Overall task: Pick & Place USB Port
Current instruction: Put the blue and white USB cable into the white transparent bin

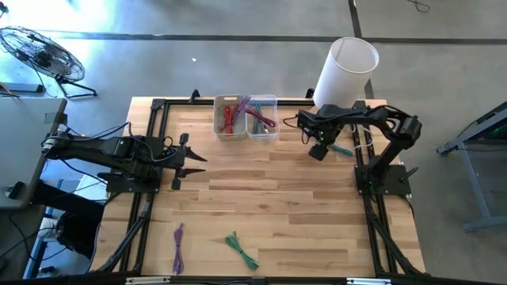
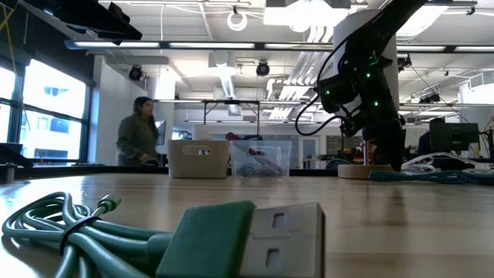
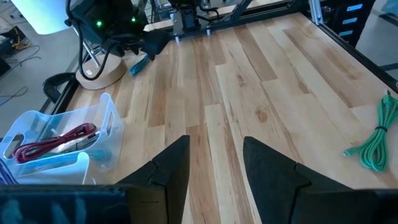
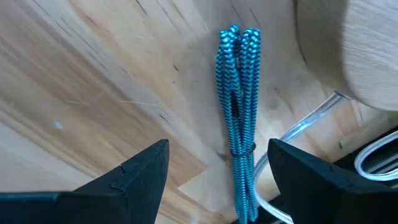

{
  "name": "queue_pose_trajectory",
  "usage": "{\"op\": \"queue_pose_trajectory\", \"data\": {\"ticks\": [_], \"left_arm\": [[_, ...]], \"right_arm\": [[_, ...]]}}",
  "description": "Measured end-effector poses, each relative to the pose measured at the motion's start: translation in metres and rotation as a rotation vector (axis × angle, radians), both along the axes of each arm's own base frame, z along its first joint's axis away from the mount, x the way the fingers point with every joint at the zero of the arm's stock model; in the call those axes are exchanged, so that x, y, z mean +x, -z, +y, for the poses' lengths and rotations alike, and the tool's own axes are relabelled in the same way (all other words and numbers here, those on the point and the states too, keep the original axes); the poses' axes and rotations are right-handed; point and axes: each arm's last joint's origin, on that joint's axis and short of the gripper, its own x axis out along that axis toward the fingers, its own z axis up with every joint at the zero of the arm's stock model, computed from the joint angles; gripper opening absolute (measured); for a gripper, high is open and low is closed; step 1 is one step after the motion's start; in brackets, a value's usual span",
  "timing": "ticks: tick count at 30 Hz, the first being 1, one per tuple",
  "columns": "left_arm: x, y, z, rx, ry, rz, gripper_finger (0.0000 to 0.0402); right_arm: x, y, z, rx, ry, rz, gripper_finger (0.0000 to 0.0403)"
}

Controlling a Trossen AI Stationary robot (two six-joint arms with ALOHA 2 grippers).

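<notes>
A teal braided USB cable point(image 4: 238, 93), coiled into a bundle, lies flat on the table by the round wooden lamp base point(image 4: 354, 50); it also shows in the high view point(image 1: 343, 149). My right gripper point(image 4: 219, 146) hovers open above it, with a finger on either side of the bundle and touching nothing; in the high view the gripper point(image 1: 317, 152) is just left of the cable. A green cable point(image 1: 242, 250) and a purple cable point(image 1: 178, 247) lie near the table's near edge. My left gripper point(image 1: 194, 162) waits open over the left side.
Two clear bins point(image 1: 245, 117) at the far edge hold red and mixed cables. A white lamp shade point(image 1: 346, 70) stands over the far right corner. Clear and white wires point(image 4: 373, 155) run beside the lamp base. A person point(image 2: 139, 131) stands in the room beyond.
</notes>
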Motion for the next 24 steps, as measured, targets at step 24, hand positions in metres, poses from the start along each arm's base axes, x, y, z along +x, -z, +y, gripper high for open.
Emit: {"op": "queue_pose_trajectory", "data": {"ticks": [24], "left_arm": [[0.000, 0.000, 0.001, 0.011, -0.029, -0.001, 0.0146]], "right_arm": [[-0.005, 0.013, -0.015, 0.074, 0.010, -0.001, 0.0265]]}}
